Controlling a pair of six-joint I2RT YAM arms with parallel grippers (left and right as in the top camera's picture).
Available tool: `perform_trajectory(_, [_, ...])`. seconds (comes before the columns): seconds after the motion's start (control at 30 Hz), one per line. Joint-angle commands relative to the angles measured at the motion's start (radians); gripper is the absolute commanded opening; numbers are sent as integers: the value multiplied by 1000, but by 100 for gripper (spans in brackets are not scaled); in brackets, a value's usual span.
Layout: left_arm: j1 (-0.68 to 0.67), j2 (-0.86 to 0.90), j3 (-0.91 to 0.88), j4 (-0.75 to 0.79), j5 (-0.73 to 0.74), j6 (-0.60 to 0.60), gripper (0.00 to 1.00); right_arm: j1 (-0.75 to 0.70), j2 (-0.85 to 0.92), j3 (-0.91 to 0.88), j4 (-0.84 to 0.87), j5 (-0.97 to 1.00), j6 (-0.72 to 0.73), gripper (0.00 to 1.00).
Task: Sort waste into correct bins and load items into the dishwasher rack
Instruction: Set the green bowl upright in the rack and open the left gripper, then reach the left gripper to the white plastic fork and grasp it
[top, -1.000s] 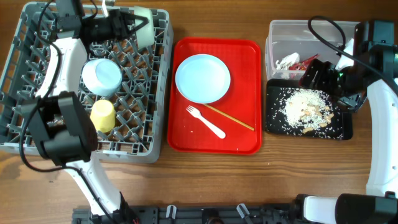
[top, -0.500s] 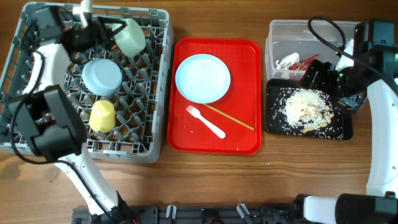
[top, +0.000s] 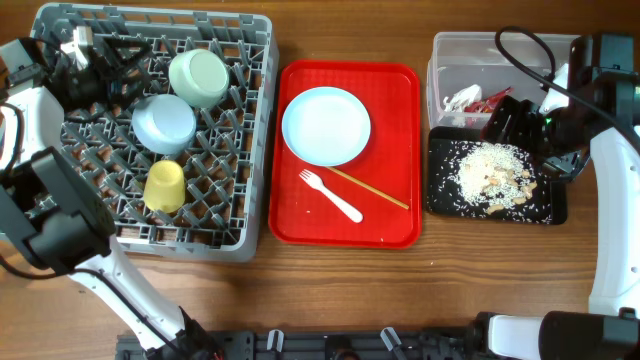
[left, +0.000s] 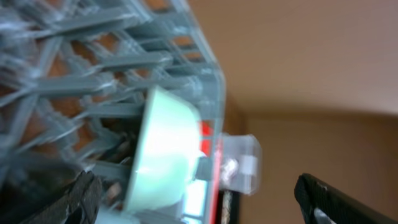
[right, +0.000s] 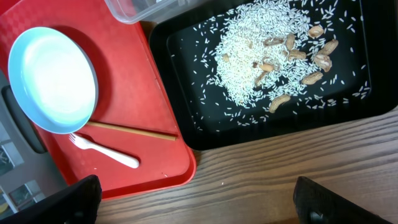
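The pale green bowl (top: 198, 77) rests on its side in the grey dishwasher rack (top: 250, 150), beside a pale blue bowl (top: 163, 123) and the yellow cup (top: 165, 185). My left gripper (top: 112, 58) hangs open over the rack's far left, apart from the green bowl (left: 161, 155), with nothing between its fingers. The white plate (top: 326, 125), fork (top: 330, 195) and a chopstick (top: 368, 188) lie on the red tray (top: 395, 225). My right gripper (top: 508, 120) hovers open and empty above the black tray (top: 545, 210) of rice crumbs (right: 261, 56).
The clear tub (top: 445, 55) behind the black tray holds the red wrapper (top: 492, 100) and a white scrap (top: 462, 98). Bare wooden table (right: 298, 162) lies in front of both trays. A black cable loops over the tub.
My left gripper opened, let go of the green bowl in the rack, and drew back to the left. The right arm has not moved.
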Motion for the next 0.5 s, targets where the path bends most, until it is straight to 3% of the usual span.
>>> perform_trajectory(0.0, [-22, -159, 3, -87, -264, 89, 100, -3, -10, 16, -1, 9, -17, 100])
perform_trajectory(0.2, [-193, -398, 3, -278, -670, 80, 100, -3, -10, 16, 2, 9, -18, 100])
perform_trajectory(0.3, [-365, -480, 3, -407, -882, -48, 100, -3, -10, 16, 2, 10, -18, 100])
perform_trajectory(0.47, [-580, -483, 3, -536, -798, -54, 100, -3, -10, 16, 1, 10, -21, 100])
